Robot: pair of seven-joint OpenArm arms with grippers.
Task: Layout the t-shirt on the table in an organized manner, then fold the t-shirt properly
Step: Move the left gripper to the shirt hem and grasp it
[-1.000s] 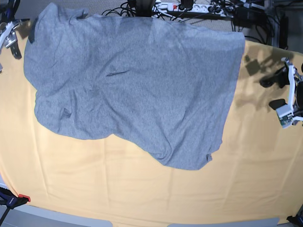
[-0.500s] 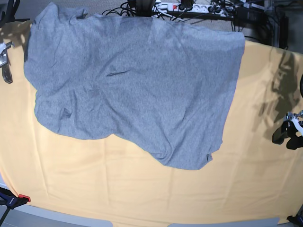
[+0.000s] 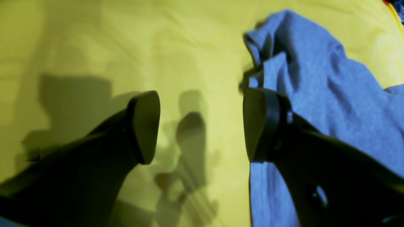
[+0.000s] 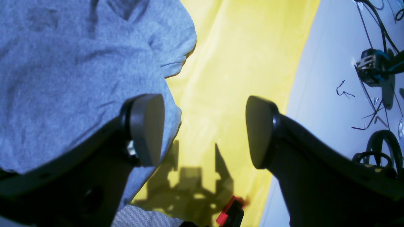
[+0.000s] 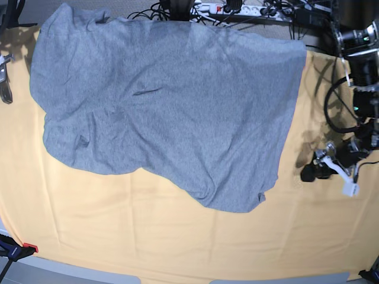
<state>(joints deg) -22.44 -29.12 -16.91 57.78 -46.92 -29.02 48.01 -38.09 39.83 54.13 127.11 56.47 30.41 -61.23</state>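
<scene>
**Ana:** Yellow-orange cloth covers the table, with faint creases running across it. Past its far edge lie a power strip and a tangle of black cables.

**Ben:** And the t-shirt?

**Ana:** It lies spread over the far half of the table, grey, plain side up, no lettering showing. It is not flat: wrinkles run through the middle, one lower corner bulges toward the near edge, and its top edge reaches the table's far rim.

**Ben:** Where is the left gripper?

**Ana:** On the base view's right, low over the cloth just beside the shirt's side hem, apart from it. The left wrist view shows the left gripper with its two dark pads spread wide and only bare table between them. The t-shirt edge sits behind the right-hand pad, bunched into a small fold at the top.

**Ben:** The right one?

**Ana:** The right gripper is barely in frame at the base view's left edge, near the shirt's sleeve side. In its wrist view the right gripper is also splayed, gripping nothing. One finger hangs over the t-shirt edge, the other over yellow cloth, with grey floor beyond.

**Ben:** Anything at the corner?

**Ana:** A red-tipped clamp at the near left edge.
</scene>
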